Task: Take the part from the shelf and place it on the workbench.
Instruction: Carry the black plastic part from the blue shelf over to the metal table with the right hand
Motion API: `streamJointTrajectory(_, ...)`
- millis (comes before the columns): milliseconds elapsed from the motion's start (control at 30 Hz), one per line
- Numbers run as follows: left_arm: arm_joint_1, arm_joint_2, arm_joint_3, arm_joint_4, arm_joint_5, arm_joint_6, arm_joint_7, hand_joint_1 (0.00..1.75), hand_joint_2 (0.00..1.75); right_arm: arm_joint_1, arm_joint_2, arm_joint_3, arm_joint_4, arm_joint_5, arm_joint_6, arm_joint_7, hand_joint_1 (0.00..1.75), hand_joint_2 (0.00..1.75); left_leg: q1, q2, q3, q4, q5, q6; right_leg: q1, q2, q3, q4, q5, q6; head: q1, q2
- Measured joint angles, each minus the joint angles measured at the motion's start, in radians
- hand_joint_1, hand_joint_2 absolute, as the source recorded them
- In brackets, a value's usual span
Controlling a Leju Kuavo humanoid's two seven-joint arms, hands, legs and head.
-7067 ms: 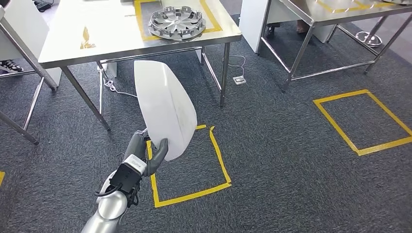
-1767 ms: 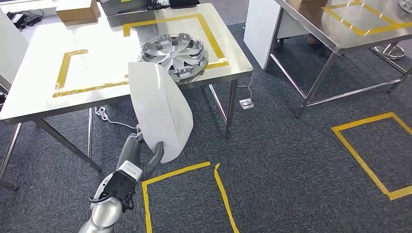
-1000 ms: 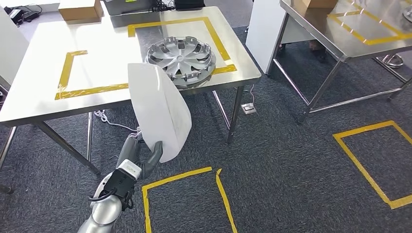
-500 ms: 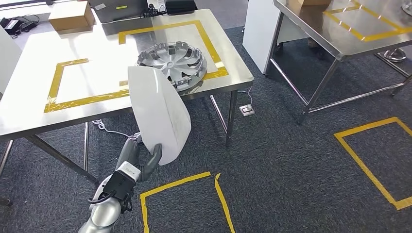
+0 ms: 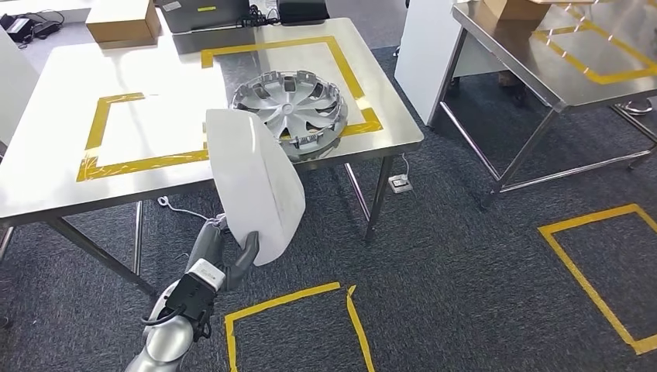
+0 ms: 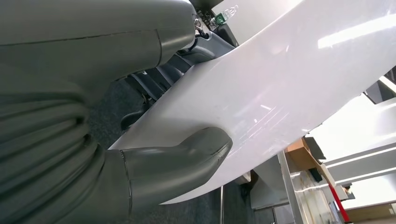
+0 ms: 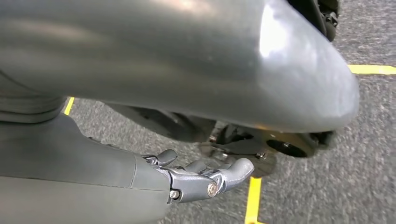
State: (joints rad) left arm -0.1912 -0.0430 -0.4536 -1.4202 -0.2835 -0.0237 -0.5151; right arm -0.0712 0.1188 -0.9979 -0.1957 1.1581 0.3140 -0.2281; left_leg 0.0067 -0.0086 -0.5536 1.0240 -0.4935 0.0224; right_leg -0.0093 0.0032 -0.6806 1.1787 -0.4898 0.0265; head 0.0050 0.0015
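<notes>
The left robot hand grips the lower edge of the white part, held upright above it, off the bench ahead. The right robot hand hangs with fingers curled, holding nothing.

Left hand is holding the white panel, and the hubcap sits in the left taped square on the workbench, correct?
Not quite. The left hand holds the white panel, but the head view shows the hubcap in the right taped square on the workbench.
</notes>
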Motion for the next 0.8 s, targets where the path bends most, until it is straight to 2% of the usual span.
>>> streamJointTrajectory(33,-0.001,-0.002,0.0,0.0,0.0,0.0,0.0,1.75,1.75,0.0,0.0,0.0,0.0,0.0,0.0,0.0,0.0,0.0,-0.002,0.0,0.008,0.001,-0.009,-0.004,0.002,0.0,0.026,-0.068,0.036,-0.005,0.0,0.0)
streamJointTrajectory(67,-0.001,-0.003,0.0,0.0,0.0,-0.001,0.0,1.75,1.75,-0.001,0.0,0.0,0.0,0.0,0.0,0.0,0.0,0.0,-0.004,-0.001,0.013,0.002,-0.016,-0.009,0.005,-0.001,0.046,-0.118,0.055,-0.011,0.0,0.0)
streamJointTrajectory(100,-0.001,-0.003,0.0,0.0,0.0,-0.001,0.0,1.75,1.75,-0.002,0.0,0.0,0.0,0.0,0.0,-0.001,0.0,0.0,-0.005,-0.001,0.016,0.001,-0.022,-0.015,0.007,0.0,0.057,-0.145,0.058,-0.016,0.0,0.0)
streamJointTrajectory(133,-0.002,-0.004,0.0,0.0,0.0,-0.002,0.0,1.75,1.75,-0.002,0.0,0.0,0.0,0.0,0.0,-0.001,0.0,0.0,-0.006,-0.001,0.018,-0.001,-0.026,-0.02,0.01,0.0,0.061,-0.15,0.048,-0.022,-0.001,0.0)
streamJointTrajectory(233,-0.003,-0.004,0.0,-0.008,-0.001,-0.002,0.0,1.75,1.75,-0.001,0.0,0.0,0.0,0.0,0.0,-0.004,0.0,0.0,-0.004,0.002,0.019,0.013,-0.043,-0.037,0.005,0.002,0.074,-0.16,0.038,-0.038,-0.003,0.0)
streamJointTrajectory(267,-0.004,-0.004,0.0,-0.011,-0.002,-0.002,-0.001,1.75,1.75,-0.001,0.0,0.0,0.0,0.0,0.0,-0.006,0.0,0.0,-0.004,0.003,0.005,0.047,-0.058,-0.042,0.003,0.002,0.082,-0.163,0.035,-0.044,-0.004,0.0)
streamJointTrajectory(300,-0.004,-0.004,0.0,-0.014,-0.002,-0.002,-0.001,1.75,1.75,-0.001,0.0,0.0,0.0,-0.001,0.0,-0.007,0.0,0.0,-0.002,0.003,-0.024,0.103,-0.08,-0.045,0.002,0.001,0.09,-0.164,0.029,-0.049,-0.005,0.0)
streamJointTrajectory(367,-0.001,-0.003,0.0,-0.014,-0.004,-0.002,0.0,1.75,1.75,-0.001,0.0,0.0,0.0,-0.001,0.0,-0.009,0.0,0.0,-0.002,0.003,-0.107,0.238,-0.12,-0.049,0.002,0.001,0.106,-0.164,0.015,-0.054,-0.006,0.0)
streamJointTrajectory(400,0.0,-0.003,0.0,-0.014,-0.005,-0.002,0.0,1.75,1.75,-0.001,0.0,0.0,0.0,-0.001,0.0,-0.009,0.0,0.0,-0.001,0.003,-0.14,0.279,-0.12,-0.05,0.002,0.001,0.115,-0.164,0.007,-0.055,-0.007,0.0)
streamJointTrajectory(433,0.001,-0.002,0.0,-0.014,-0.007,-0.002,0.001,1.75,1.75,0.0,0.0,0.0,0.0,-0.001,0.0,-0.009,0.0,0.0,-0.001,0.004,-0.156,0.285,-0.099,-0.05,0.002,0.002,0.126,-0.164,-0.002,-0.054,-0.007,0.0)
streamJointTrajectory(467,0.001,-0.002,0.0,-0.015,-0.008,-0.002,0.002,1.75,1.75,0.0,0.0,0.0,0.0,-0.002,0.0,-0.009,0.0,0.0,-0.001,0.004,-0.153,0.252,-0.059,-0.049,0.002,0.003,0.138,-0.164,-0.011,-0.052,-0.007,0.0)
streamJointTrajectory(500,0.0,-0.002,0.0,-0.015,-0.009,-0.002,0.002,1.75,1.75,0.001,0.0,0.0,0.0,-0.003,0.0,-0.009,0.0,0.0,-0.001,0.004,-0.135,0.188,-0.008,-0.047,0.002,0.004,0.152,-0.164,-0.021,-0.05,-0.007,0.0)
streamJointTrajectory(533,0.0,-0.002,0.0,-0.015,-0.01,-0.002,0.003,1.75,1.75,0.0,0.0,0.0,0.0,-0.005,0.0,-0.009,0.0,0.0,-0.001,0.004,-0.112,0.125,0.031,-0.043,0.003,0.004,0.162,-0.163,-0.031,-0.046,-0.007,0.0)
streamJointTrajectory(567,-0.001,-0.003,0.0,-0.016,-0.01,-0.002,0.004,1.75,1.75,0.0,0.0,0.0,0.0,-0.006,0.0,-0.008,0.0,0.0,-0.002,0.004,-0.09,0.069,0.051,-0.038,0.005,0.005,0.168,-0.161,-0.041,-0.04,-0.008,0.0)
streamJointTrajectory(600,-0.002,-0.003,0.0,-0.018,-0.011,-0.002,0.005,1.75,1.75,-0.001,0.0,0.0,0.0,-0.007,0.001,-0.007,0.0,0.0,-0.003,0.003,-0.075,0.035,0.057,-0.032,0.006,0.005,0.171,-0.162,-0.049,-0.034,-0.007,0.0)
streamJointTrajectory(633,-0.002,-0.003,0.0,-0.019,-0.011,-0.002,0.005,1.75,1.75,-0.002,0.0,0.0,0.0,-0.008,0.001,-0.006,0.0,0.0,-0.004,0.003,-0.069,0.023,0.048,-0.025,0.009,0.005,0.174,-0.16,-0.053,-0.028,-0.006,0.0)
streamJointTrajectory(733,-0.002,-0.005,0.0,-0.023,-0.011,-0.002,0.006,1.75,1.75,-0.004,0.0,0.0,0.0,-0.007,0.001,-0.005,0.0,0.0,-0.002,-0.002,-0.054,0.014,0.032,-0.003,0.008,0.004,0.178,-0.142,-0.061,-0.014,-0.003,0.0)
streamJointTrajectory(767,-0.003,-0.006,0.0,-0.025,-0.011,-0.002,0.006,1.75,1.75,-0.004,0.0,0.0,0.0,-0.007,0.001,-0.005,0.0,0.0,0.0,-0.002,-0.046,0.012,0.028,0.003,0.006,0.003,0.162,-0.111,-0.073,-0.009,-0.002,0.0)
streamJointTrajectory(800,-0.004,-0.006,0.0,-0.025,-0.011,-0.002,0.006,1.75,1.75,-0.005,0.0,0.0,0.0,-0.007,0.001,-0.006,0.0,0.0,0.001,-0.002,-0.039,0.01,0.023,0.008,0.005,0.002,0.133,-0.061,-0.092,-0.004,-0.001,0.0)
